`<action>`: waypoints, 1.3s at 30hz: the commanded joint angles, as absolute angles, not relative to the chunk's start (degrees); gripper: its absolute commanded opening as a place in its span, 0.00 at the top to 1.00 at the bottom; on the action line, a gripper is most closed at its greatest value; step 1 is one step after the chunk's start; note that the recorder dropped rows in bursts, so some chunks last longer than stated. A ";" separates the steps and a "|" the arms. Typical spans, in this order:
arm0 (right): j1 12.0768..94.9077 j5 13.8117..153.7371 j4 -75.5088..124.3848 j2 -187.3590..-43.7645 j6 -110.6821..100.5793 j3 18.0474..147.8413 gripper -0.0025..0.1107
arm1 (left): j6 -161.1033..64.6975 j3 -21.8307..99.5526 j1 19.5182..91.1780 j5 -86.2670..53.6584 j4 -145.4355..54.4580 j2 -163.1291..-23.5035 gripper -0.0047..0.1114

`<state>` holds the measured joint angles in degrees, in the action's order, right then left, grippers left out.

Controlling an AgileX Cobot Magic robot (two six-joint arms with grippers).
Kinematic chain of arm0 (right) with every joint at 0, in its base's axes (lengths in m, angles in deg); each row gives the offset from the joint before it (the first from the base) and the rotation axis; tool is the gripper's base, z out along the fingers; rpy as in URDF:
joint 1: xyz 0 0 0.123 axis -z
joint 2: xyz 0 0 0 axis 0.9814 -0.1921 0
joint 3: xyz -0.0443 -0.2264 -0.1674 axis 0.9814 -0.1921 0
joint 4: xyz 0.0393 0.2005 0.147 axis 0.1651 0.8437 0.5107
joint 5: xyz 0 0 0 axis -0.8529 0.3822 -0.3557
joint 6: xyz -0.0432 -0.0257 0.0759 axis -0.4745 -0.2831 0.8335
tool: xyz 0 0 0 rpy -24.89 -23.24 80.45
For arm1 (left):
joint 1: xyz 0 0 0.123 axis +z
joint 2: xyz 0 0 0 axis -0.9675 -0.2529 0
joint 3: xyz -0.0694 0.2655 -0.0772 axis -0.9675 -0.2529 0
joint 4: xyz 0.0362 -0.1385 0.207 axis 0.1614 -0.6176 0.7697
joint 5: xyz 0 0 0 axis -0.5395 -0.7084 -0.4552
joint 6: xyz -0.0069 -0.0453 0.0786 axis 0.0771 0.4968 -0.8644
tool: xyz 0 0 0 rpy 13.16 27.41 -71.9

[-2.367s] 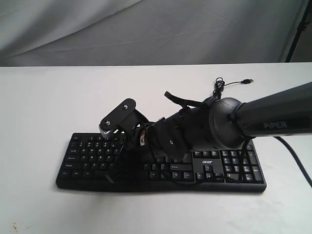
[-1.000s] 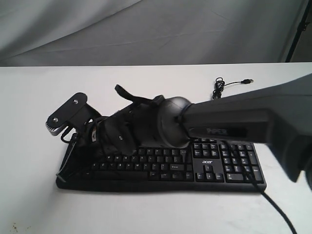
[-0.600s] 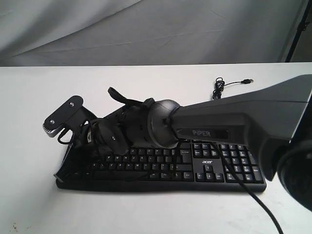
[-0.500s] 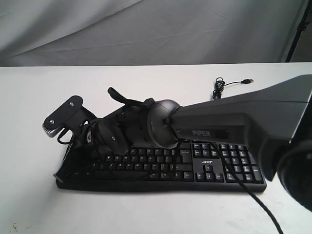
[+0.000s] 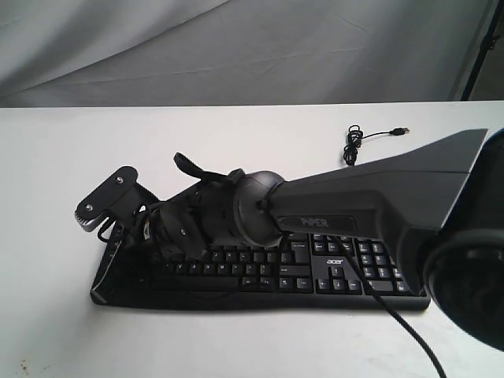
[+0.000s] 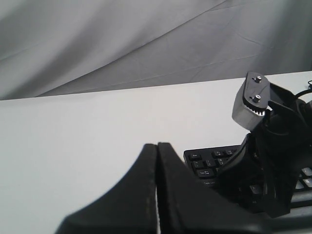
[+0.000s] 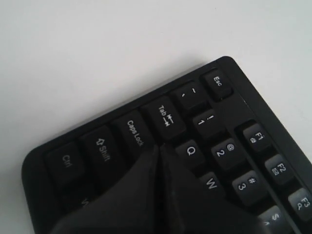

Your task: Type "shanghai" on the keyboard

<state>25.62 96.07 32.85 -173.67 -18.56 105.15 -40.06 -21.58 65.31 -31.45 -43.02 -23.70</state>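
Observation:
The black keyboard (image 5: 331, 272) lies on the white table (image 5: 63, 157), its acer logo beside the number pad. My right arm reaches across it to its left end. The right gripper (image 5: 109, 264) is shut, with nothing between the fingers. In the right wrist view the right gripper (image 7: 158, 147) points down where Caps Lock, Tab and Q meet on the keyboard (image 7: 253, 136); the key under it is hidden. The left gripper (image 6: 157, 145) is shut and empty, off the left end of the keyboard (image 6: 209, 158). It is out of the exterior view.
The keyboard's thin black USB cable (image 5: 370, 135) lies coiled on the table behind the number pad. A grey cloth backdrop (image 5: 236, 47) hangs behind the table. The right arm's wrist camera block (image 6: 251, 100) stands above the keyboard's left end.
My right gripper has travelled from the middle-left keys to the keyboard's left end, then dropped slightly in the last half second.

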 commanded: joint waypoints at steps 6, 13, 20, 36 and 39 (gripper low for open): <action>25.73 96.12 30.27 -169.60 -19.07 103.79 0.98 | -39.91 -21.83 65.11 -31.28 -42.98 -23.50 0.96; 29.95 91.70 30.36 -160.23 -18.67 91.98 0.98 | -39.91 -21.83 65.11 -31.28 -42.98 -23.50 0.96; 35.14 90.96 35.56 -156.06 -18.44 82.79 0.98 | -39.91 -21.83 65.11 -31.28 -42.98 -23.50 0.96; 36.31 82.78 35.42 -156.17 -18.65 77.71 0.98 | -39.91 -21.83 65.11 -31.28 -42.98 -23.50 0.96; 36.31 81.47 35.42 -156.17 -18.65 77.56 0.98 | -39.91 -21.83 65.11 -31.28 -42.98 -23.50 0.96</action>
